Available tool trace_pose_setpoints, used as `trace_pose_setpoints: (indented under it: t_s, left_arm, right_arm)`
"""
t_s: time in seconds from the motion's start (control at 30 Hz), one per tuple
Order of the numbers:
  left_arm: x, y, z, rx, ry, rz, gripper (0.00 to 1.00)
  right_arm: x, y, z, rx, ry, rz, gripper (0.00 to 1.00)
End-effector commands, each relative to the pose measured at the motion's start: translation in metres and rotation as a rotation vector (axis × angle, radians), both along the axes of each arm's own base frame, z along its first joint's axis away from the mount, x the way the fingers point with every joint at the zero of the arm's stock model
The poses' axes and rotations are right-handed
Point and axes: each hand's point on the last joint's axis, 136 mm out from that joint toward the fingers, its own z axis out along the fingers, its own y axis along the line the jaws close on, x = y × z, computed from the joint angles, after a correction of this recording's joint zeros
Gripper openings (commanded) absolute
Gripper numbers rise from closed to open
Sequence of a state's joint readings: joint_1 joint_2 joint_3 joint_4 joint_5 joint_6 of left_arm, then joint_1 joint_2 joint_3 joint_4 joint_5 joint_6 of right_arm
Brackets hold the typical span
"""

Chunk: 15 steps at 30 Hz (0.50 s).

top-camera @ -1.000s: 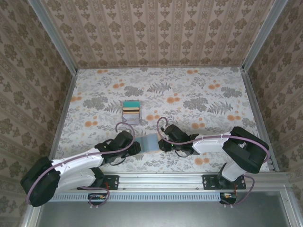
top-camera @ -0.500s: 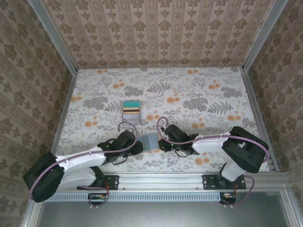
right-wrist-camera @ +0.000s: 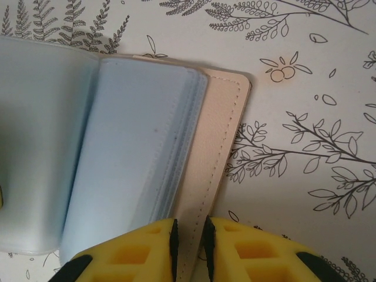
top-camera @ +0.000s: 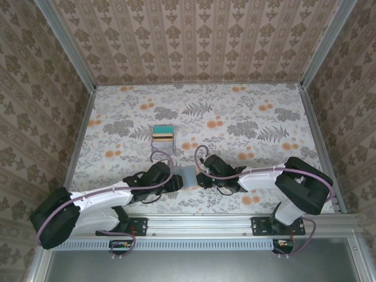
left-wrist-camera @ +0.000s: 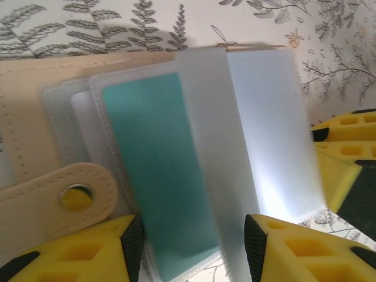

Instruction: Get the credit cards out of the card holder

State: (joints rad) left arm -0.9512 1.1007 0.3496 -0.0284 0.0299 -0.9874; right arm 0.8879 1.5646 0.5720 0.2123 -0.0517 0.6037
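Overhead view: the card holder [top-camera: 187,176] lies open on the floral surface [top-camera: 247,111], close to the near rail [top-camera: 200,226] and midway between the two arms. A stack of credit cards [top-camera: 163,136], teal uppermost with yellow and pale grey edges below it, rests on the far side of the holder, a little to its left and apart from it. The left arm [top-camera: 100,202] is stretched low from its base toward the right. The right arm [top-camera: 264,176] is folded at the elbow, with its forearm running left. Both wrists meet at the holder.

Left wrist view: a teal card [left-wrist-camera: 155,176] is seen lodged in a clear sleeve, beside frosted sleeves [left-wrist-camera: 264,129], the tan cover [left-wrist-camera: 29,135] and a snap strap [left-wrist-camera: 59,202]. The left jaws stand well apart, their yellow fingers [left-wrist-camera: 76,247] astride the sleeves with nothing clamped.

Right wrist view: the grey-blue leaves [right-wrist-camera: 129,147] are seen fanned over the stitched tan cover [right-wrist-camera: 217,135]. The right jaws are nearly closed, pinching the near edge of that cover between the fingers [right-wrist-camera: 247,252].

Open surface extends to the far and right of the holder. The rail bounds it closely on the near side.
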Motion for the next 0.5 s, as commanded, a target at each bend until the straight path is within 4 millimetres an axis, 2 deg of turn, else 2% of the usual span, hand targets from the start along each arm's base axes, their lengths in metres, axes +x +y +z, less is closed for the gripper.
trace_pose_setpoints:
  t_s: [0.0, 0.03, 0.13, 0.2, 0.3, 0.37, 0.47]
  left_arm:
    - [0.0059, -0.0224, 0.0242, -0.069, -0.050, -0.048, 0.52]
    - [0.0064, -0.0232, 0.0256, -0.070, -0.053, -0.050, 0.54]
    - [0.0074, -0.0242, 0.0281, -0.060, -0.063, -0.055, 0.68]
    - [0.0071, -0.0247, 0.0279, -0.054, -0.064, -0.058, 0.69]
    - [0.0069, -0.0250, 0.0269, -0.049, -0.062, -0.060, 0.85]
    - [0.0062, -0.0254, 0.0266, -0.044, -0.062, -0.063, 0.99]
    - [0.0060, -0.0237, 0.0257, -0.028, -0.059, -0.061, 1.00]
  right_arm:
    - [-0.0135, -0.0020, -0.0183, -0.037, 0.052, 0.019, 0.24]
    - [-0.0134, -0.0022, -0.0185, -0.037, 0.053, 0.017, 0.24]
    - [-0.0135, -0.0024, -0.0182, -0.037, 0.051, 0.017, 0.24]
    - [-0.0133, -0.0028, -0.0177, -0.036, 0.050, 0.016, 0.24]
    - [-0.0129, -0.0028, -0.0168, -0.034, 0.048, 0.014, 0.24]
    - [-0.0132, -0.0033, -0.0159, -0.035, 0.046, 0.013, 0.24]
    - [-0.0118, -0.0059, -0.0127, -0.040, 0.035, 0.004, 0.24]
